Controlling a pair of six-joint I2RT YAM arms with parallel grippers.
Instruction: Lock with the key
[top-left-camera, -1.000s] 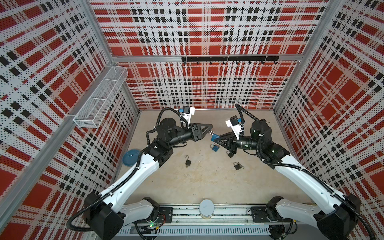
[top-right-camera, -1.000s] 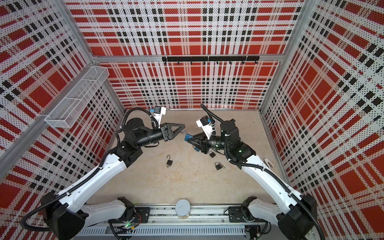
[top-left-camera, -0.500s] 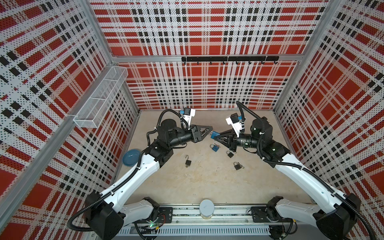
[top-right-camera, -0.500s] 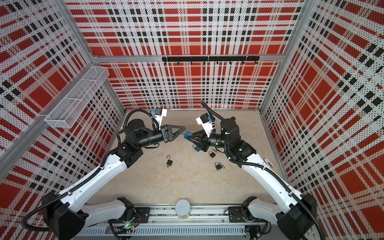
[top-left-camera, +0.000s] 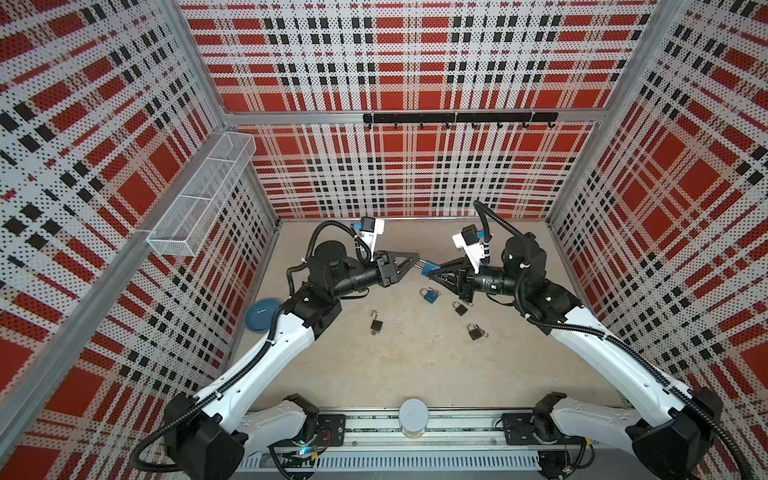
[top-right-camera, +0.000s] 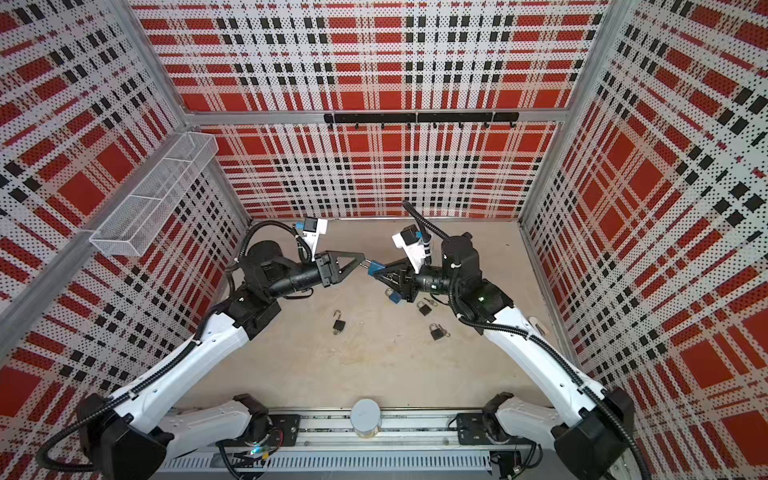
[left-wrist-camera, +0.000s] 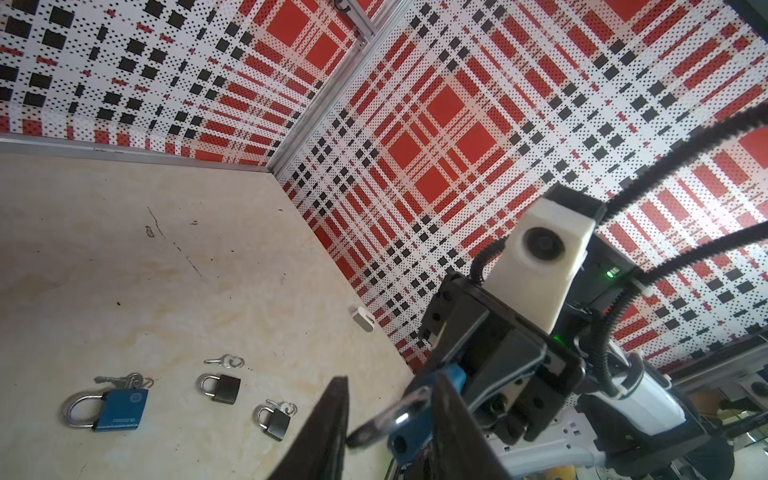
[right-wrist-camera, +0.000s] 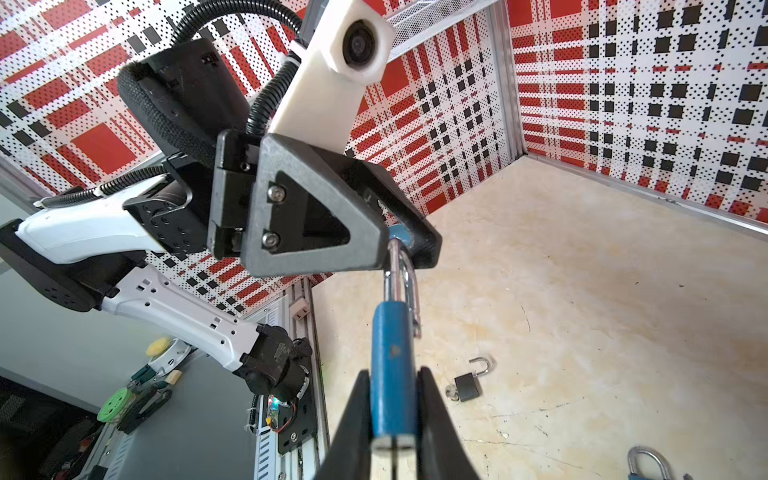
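Right gripper (right-wrist-camera: 393, 376) clamped on the body of the blue padlock (right-wrist-camera: 390, 332). Left gripper (right-wrist-camera: 399, 249) jaws straddle its shackle (right-wrist-camera: 409, 286); whether they clamp it cannot be told. Padlock held above the table (top-left-camera: 415, 365), just beyond the loose blue padlock (top-left-camera: 430, 296).

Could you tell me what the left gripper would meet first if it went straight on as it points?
The blue padlock held by the right gripper: its shackle apparently sits between the fingers of the left gripper.
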